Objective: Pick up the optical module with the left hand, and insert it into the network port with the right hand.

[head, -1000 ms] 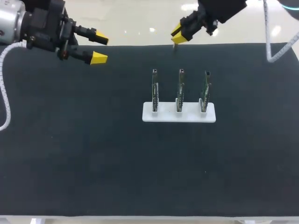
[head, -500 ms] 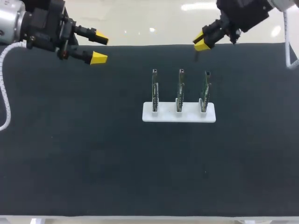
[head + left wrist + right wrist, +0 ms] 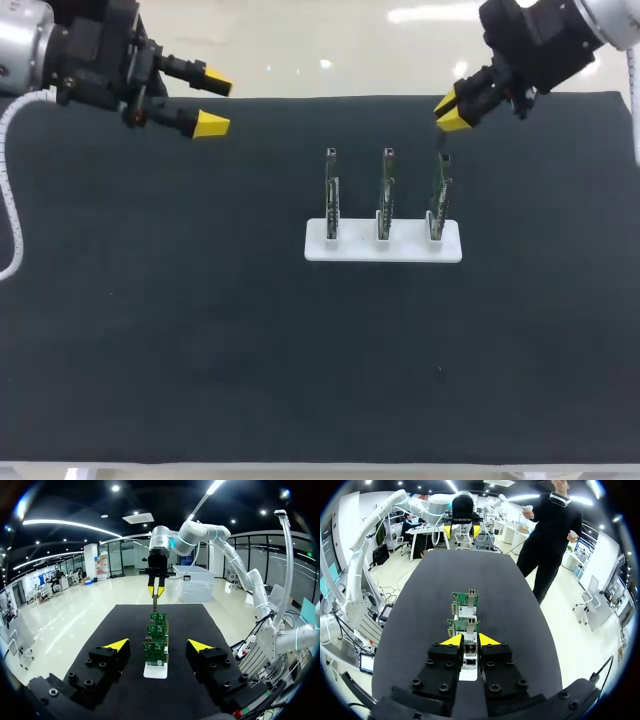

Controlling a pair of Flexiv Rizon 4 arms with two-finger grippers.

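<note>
Right gripper [image 3: 453,108] clenched on slim module [image 3: 155,600], near tabletop's far edge, over the right-end board [image 3: 439,195] in the white stand [image 3: 383,245]. Left gripper [image 3: 214,104] released, far left corner. Risk: a tilted module could miss my port, jam, or tip the stand.

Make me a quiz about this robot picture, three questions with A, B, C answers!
1. Where is the right gripper? A by the right-end board B over the table's front edge C at the table's left side
2. How many boards stand in the white holder? A two B three C five
3. The left gripper is A open B shut on a board C shut on a cable
Answers: 1 A, its yellow tips hang by that board. 2 B, three stand in a row. 3 A, its tips stand apart, nothing between.
</note>
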